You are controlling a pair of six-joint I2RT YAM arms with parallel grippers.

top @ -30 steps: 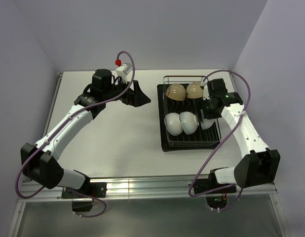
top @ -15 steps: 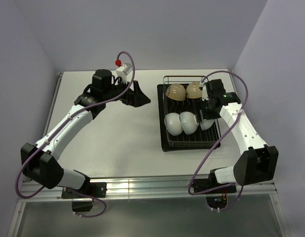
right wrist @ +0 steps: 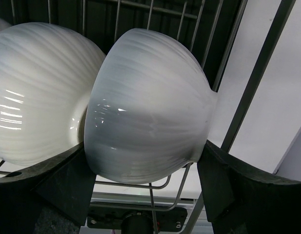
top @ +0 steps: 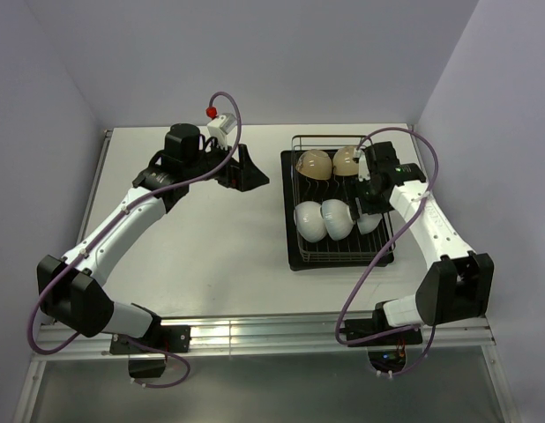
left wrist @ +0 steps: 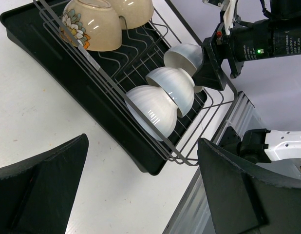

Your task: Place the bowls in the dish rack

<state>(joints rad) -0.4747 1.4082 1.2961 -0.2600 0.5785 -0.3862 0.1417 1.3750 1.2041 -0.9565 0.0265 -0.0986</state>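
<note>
The dark wire dish rack [top: 299, 256] stands on the right of the table, also in the left wrist view [left wrist: 67, 73]. Two tan bowls [top: 314, 164] stand at its back, and two white bowls [top: 308, 220] lean in its front row. My right gripper [top: 368, 204] is over the rack's right side, its fingers [right wrist: 228, 190] pressed against both sides of a third white bowl [right wrist: 150, 122] that rests on the wires beside the second white bowl [right wrist: 38, 92]. My left gripper [top: 250, 167] is open and empty above the table left of the rack, shown in its wrist view [left wrist: 141, 175].
The rack's right wire edge [right wrist: 257, 78] runs close beside the held bowl. White walls close the table at the back and on both sides. The aluminium rail [top: 272, 328] with the arm bases runs along the near edge.
My right wrist has tilted slightly left over the rack, with the third white bowl between its fingers. The left arm has not moved.
</note>
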